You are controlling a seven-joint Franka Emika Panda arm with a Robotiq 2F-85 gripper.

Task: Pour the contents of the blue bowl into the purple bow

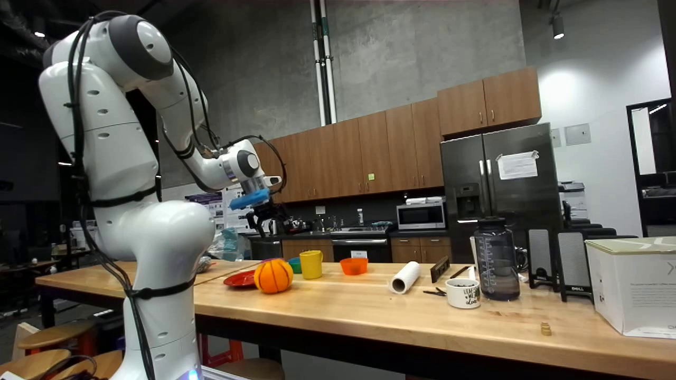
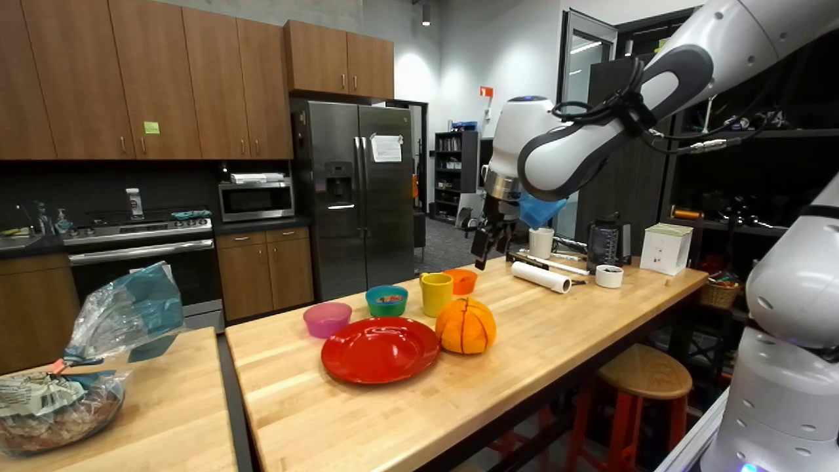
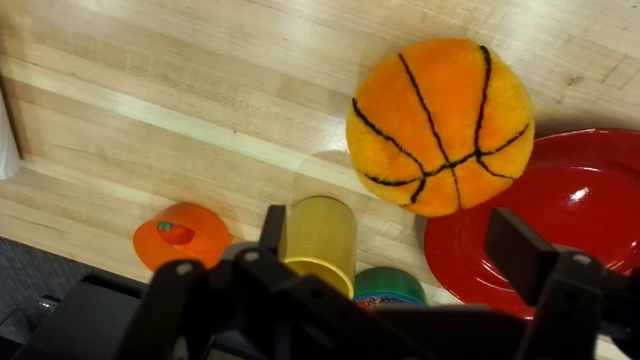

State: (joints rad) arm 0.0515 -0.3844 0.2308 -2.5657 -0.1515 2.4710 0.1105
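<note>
On wooden tabletop [image 2: 524,354], round purple bowl [image 2: 328,319], blue-green bowl [image 2: 387,309], plush ball [image 3: 440,127]

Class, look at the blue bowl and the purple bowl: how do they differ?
Colour: the blue bowl looks blue-green; the purple bowl is pinkish purple.
Contents: reddish bits show in the blue bowl; none show in the purple bowl.
Place: the blue bowl sits beside the yellow cup; the purple bowl sits farther from it.
Shared: both are round and upright on the table.
</note>
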